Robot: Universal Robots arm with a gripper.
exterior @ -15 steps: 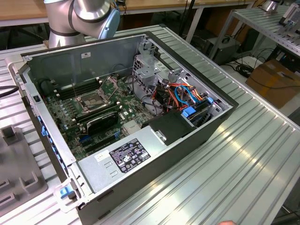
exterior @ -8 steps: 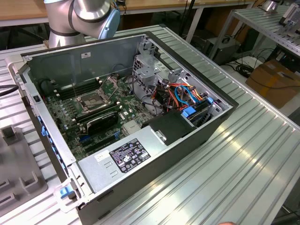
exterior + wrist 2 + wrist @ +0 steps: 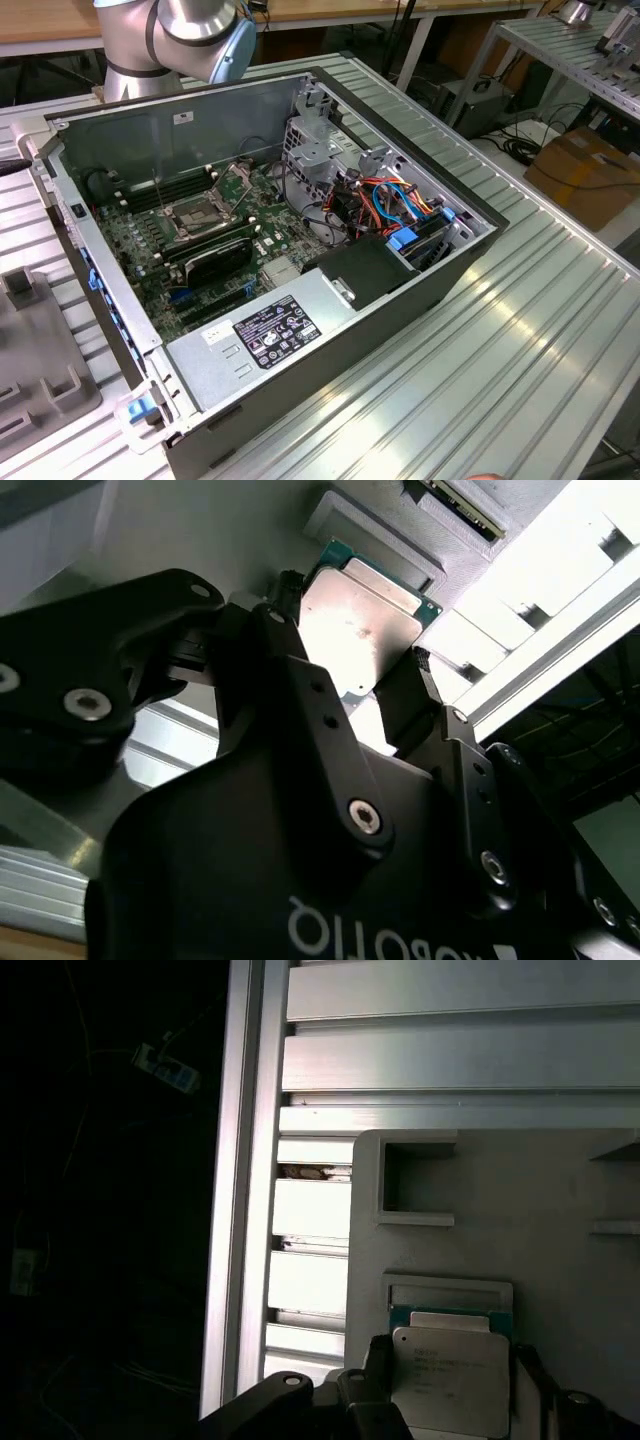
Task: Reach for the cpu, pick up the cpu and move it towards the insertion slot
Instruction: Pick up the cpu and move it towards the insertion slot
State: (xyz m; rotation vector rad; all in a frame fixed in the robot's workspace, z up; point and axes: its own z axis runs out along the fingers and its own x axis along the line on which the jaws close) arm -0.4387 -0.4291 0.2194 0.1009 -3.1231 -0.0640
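**cpu pinched in the gripper, at the grey holder plate**

- Gripper: in both wrist views the black fingers press against two opposite edges of the cpu. The claw is pinching the chip.
- Cpu: its silver-grey face is turned toward the cameras. A strip of green substrate shows past one edge.
- A pale grey holder plate lies right behind the chip, with a shallow square pocket just beside it. I cannot tell whether the chip touches the plate or is lifted off it.
- The holder plate sits on the ribbed aluminium slats of the table.
- Insertion slot: left of centre in the exterior view, on the green motherboard inside the open computer case. It has a silver frame and a dark centre.
- A black heatsink block sits just beside the slot, toward the lower part of the frame.
- The power supply with its label sits at lower centre, at the near end of the case.
- The arm is at the upper left of the exterior frame, behind the case's rear wall.
- A grey fixture sits at the lower left of that frame, on the table beside the case.
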